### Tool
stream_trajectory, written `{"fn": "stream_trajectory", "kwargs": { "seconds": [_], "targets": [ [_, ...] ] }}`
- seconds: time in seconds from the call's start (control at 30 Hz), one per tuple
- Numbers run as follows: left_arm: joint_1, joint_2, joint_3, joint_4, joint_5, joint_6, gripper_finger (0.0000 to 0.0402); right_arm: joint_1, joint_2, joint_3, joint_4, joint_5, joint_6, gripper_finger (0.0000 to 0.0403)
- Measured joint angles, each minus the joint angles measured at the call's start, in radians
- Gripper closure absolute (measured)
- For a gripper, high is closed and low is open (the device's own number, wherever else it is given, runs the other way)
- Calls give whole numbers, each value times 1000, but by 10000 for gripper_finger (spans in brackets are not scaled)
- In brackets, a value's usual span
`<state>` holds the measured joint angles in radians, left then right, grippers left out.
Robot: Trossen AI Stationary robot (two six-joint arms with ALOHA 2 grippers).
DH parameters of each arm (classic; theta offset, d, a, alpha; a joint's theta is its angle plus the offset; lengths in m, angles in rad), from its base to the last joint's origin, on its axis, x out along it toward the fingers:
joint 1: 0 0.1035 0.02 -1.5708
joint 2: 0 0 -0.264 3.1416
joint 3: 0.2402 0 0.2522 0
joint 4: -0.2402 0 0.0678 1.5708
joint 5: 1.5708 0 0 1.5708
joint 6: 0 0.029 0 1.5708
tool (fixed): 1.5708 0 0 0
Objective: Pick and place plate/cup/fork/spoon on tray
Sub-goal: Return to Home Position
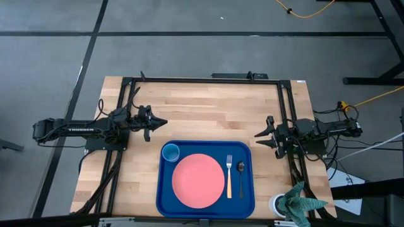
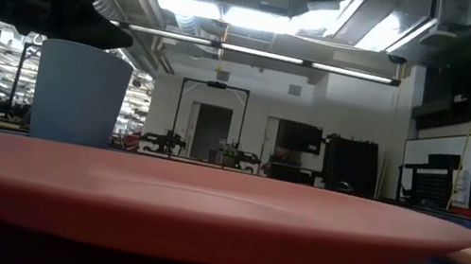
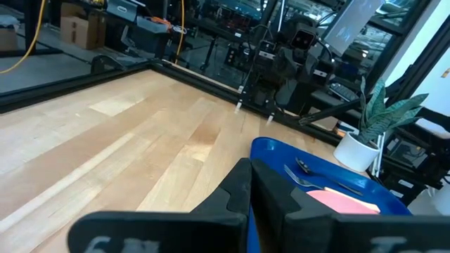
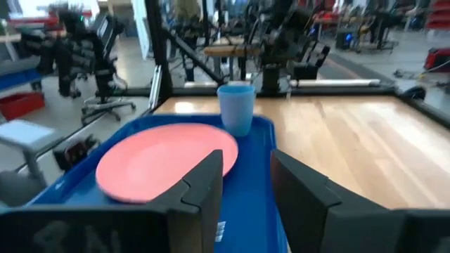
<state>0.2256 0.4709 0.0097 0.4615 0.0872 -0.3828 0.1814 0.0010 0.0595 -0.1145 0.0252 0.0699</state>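
The dark-blue tray (image 1: 205, 211) lies on the wooden table (image 1: 208, 110) toward its near edge, between the two arms, and serves as the collecting place for all the tableware. On it, roughly central, rests the salmon-pink plate (image 1: 198, 180), flat and clear of the rim, so the smaller pieces fit around it as in a place setting. The light-blue cup (image 1: 170, 152) stands upright in the tray's corner on the left arm's side, just beside the plate. On the other side of the plate the fork (image 1: 229, 176), tines pointing toward the table's far edge, lies parallel to the small dark spoon (image 1: 240, 174), both inside the tray and near each other without overlapping. With all four pieces on the tray, the task looks complete. The left gripper (image 1: 161, 122) hovers over bare wood beyond the tray's far-left corner, fingers clenched together on nothing. The right gripper (image 1: 260, 137) hangs off the tray's right side with its fingers spread and empty, apparently having let go, well apart from the cutlery.
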Motion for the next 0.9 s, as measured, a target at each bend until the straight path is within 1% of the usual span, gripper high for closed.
{"fn": "stream_trajectory", "kwargs": {
  "seconds": [0.03, 0.1, 0.3, 0.5, 0.9],
  "targets": [
    [0, 0, 0, 0, 0, 0, 401, -8, 0, -8, 27, 0, 0, 279],
    [0, 0, 0, 0, 0, 0, 401, -23, 1, -52, 138, 0, 0, 279],
    [0, 0, 0, -3, -1, 0, 401, -35, 8, -52, 143, -2, 0, 279],
    [0, 0, 0, -4, -1, 0, 401, -35, 13, -52, 138, -46, 0, 279],
    [0, 0, 0, -4, 0, 0, 401, -35, 13, -52, 137, -46, 0, 279]
  ]
}}
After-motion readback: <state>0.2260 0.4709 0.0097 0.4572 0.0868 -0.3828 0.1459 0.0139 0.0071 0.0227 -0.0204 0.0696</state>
